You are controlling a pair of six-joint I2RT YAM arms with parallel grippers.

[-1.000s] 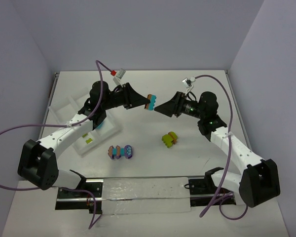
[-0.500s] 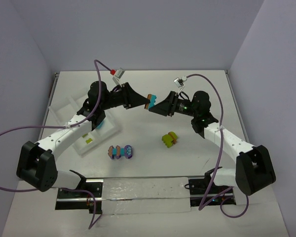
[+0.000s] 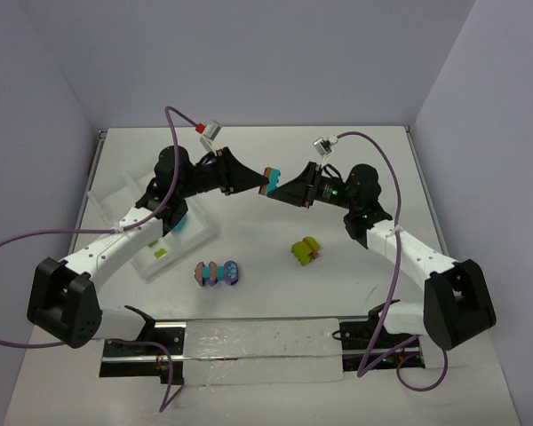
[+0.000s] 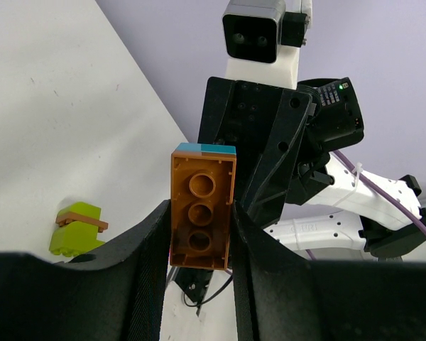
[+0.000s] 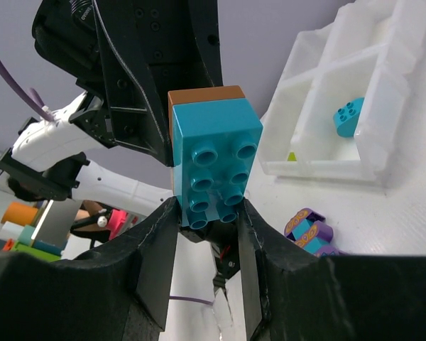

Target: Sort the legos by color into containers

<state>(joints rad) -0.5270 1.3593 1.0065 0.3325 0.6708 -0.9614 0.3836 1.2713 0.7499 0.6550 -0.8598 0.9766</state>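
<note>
A two-brick cluster is held in the air above the desk (image 3: 275,257), between the tips of both arms and well clear of the surface. Its orange-brown brick (image 4: 201,213) is pinched on both sides by the left fingers (image 4: 149,249), with its hollow underside facing the left wrist camera. The turquoise brick (image 5: 215,163) snapped onto it is pinched by the right fingers (image 5: 160,249), with its studded face turned toward the right wrist camera. From above, the two sets of fingers are seen meeting tip to tip over the far middle of the desk, with the cluster between them. The white tray (image 3: 107,197) lies on the left part of the desk, below the left arm and partly hidden by it. A single turquoise piece (image 5: 348,117) is seen in one of its compartments, and a small lime green piece (image 3: 159,253) in the compartment nearer the arm bases. Two further clusters rest on the bare desk, apart from the tray and from each other. A lime green cluster (image 3: 306,251) with an orange-brown part on it lies toward the right arm. A purple, turquoise and orange-brown cluster (image 3: 218,273) lies nearer the tray's near corner. Purple cables (image 3: 18,238) are looped from both arms.
</note>
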